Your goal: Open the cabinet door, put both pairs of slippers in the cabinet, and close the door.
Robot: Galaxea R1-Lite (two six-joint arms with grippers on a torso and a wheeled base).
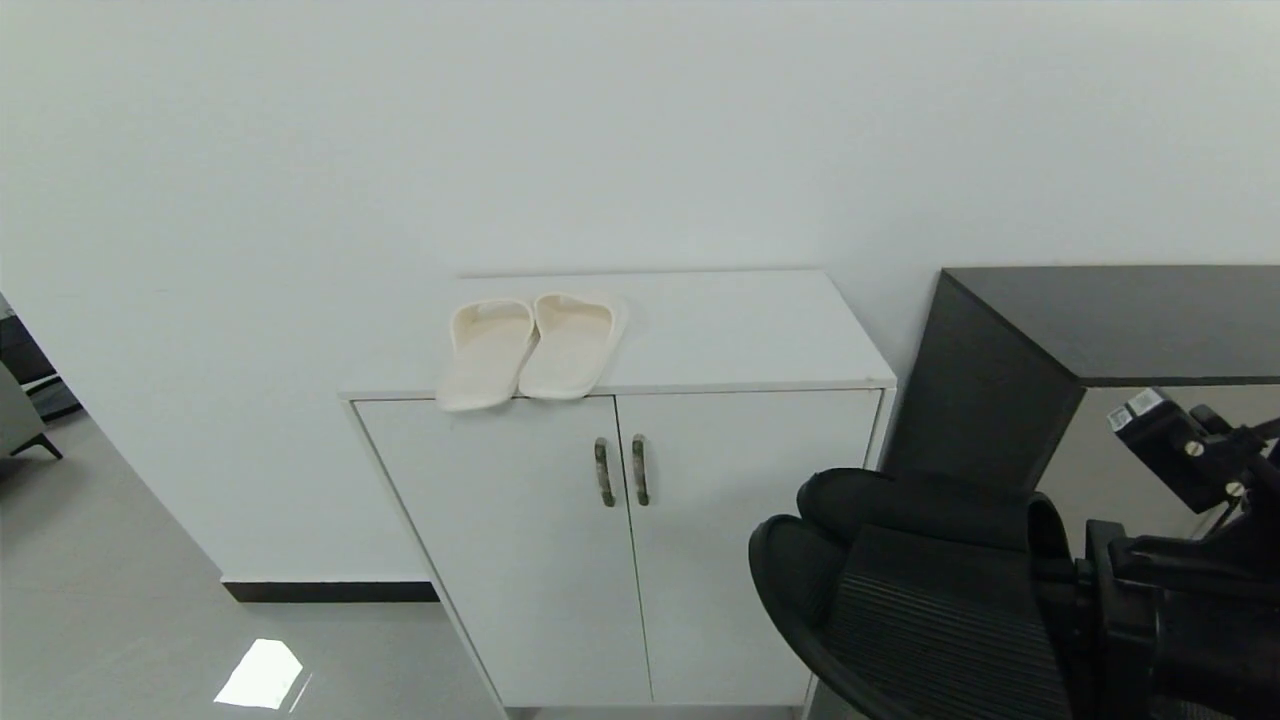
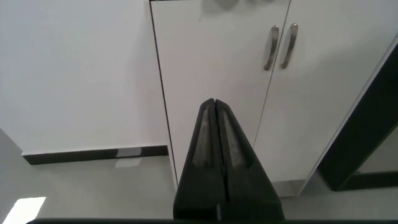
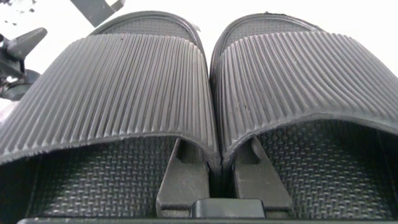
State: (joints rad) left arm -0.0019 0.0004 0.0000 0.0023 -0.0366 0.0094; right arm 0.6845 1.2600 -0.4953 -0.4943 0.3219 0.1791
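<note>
**Cabinet** [image 1: 740,330]: white, low, standing against a white wall [image 1: 640,130]. The left door [image 1: 520,550] and right door [image 1: 740,560] are both shut and meet at a thin centre seam. Two upright bar handles [image 1: 603,472] [image 1: 640,470] sit side by side just either side of that seam, near the doors' upper edge.

**Cream slippers** [image 1: 530,350]: one pair, on the left half of the cabinet top.
- They lie side by side and touching, toes toward the wall.
- The heels reach the front edge, and the left heel juts slightly over it above the left door.
- From the pair's right side the white top runs on to the right edge and back corner.

**Black slippers** [image 1: 920,590]: one pair, ribbed straps, held off the floor, low and in front of the right door's outer edge. How far they are from the door cannot be told.

**Right tool** [image 3: 216,152]: one finger sits inside each black slipper, pinching the two inner walls together.

**Left tool** [image 2: 214,106]: fingers pressed together, holding nothing. It is low, pointing toward the left door's lower part and apart from it.

**Black desk** [image 1: 1130,310]: just beside the cabinet's right side, with only a narrow gap between them.

**Floor** [image 1: 100,600]: grey and glossy, spreading left of the cabinet. A black skirting strip [image 1: 330,591] runs along the wall foot.
</note>
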